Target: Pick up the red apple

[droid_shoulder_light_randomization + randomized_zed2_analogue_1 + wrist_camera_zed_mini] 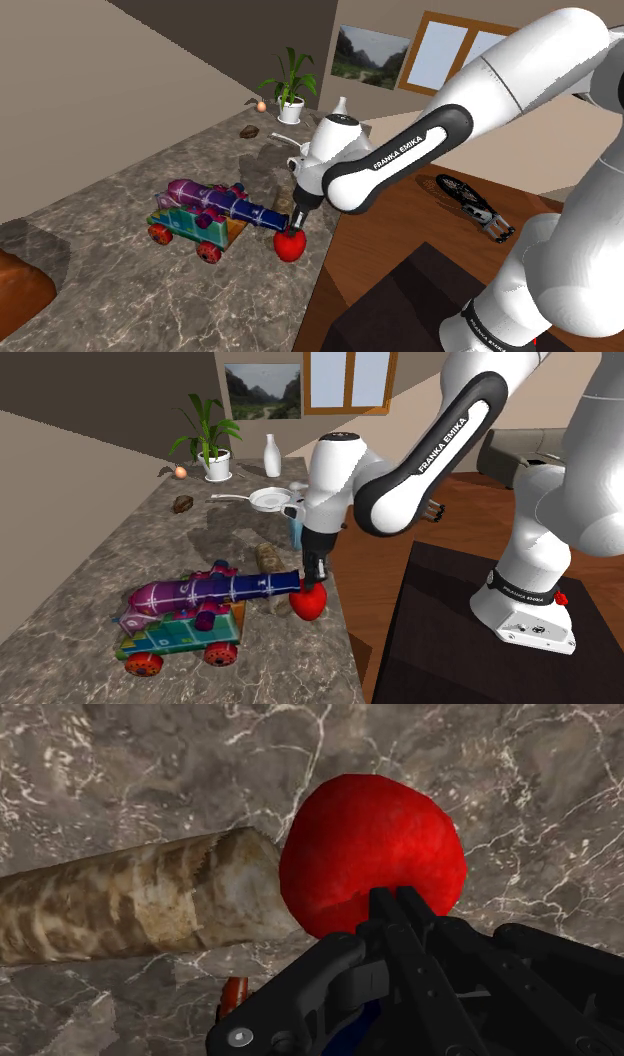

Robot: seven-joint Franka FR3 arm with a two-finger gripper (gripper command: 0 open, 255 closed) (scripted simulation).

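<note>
**A:** Where is the red apple (290, 245)?

**B:** On the marble tabletop (120, 200), just beside the muzzle of the toy cannon (205, 215). It is on the side of the cannon that faces the tabletop's long edge. The apple sits near that edge. Past the edge there is a drop to a wooden floor (380, 235) and the dark stand (400, 300).

**A:** And the gripper (296, 222)?

**B:** It hangs straight over the apple, level with the cannon's muzzle. In the wrist view the fingers (385, 909) are drawn narrow, all but meeting. The apple lies beyond their tips, not between them. I cannot tell whether the tips touch its skin.

**A:** How much room is there?

**B:** It is tight at the muzzle, where the barrel ends just beside the apple. On the cannon's other side, away from the apple, broad bare marble runs out. A brown lump (268, 557) lies near the cannon, behind its barrel.

**A:** Any containers?

**B:** A pale blue cup stands just behind the gripper. The others are well beyond the cannon, at the tabletop's far end. A white pot (215, 465) holds a green plant (205, 422). A white bottle (271, 455) stands upright, and a shallow white dish (270, 500) with a handle lies nearer the cannon than the bottle. I cannot tell what is in the bottle or the dish.
</note>
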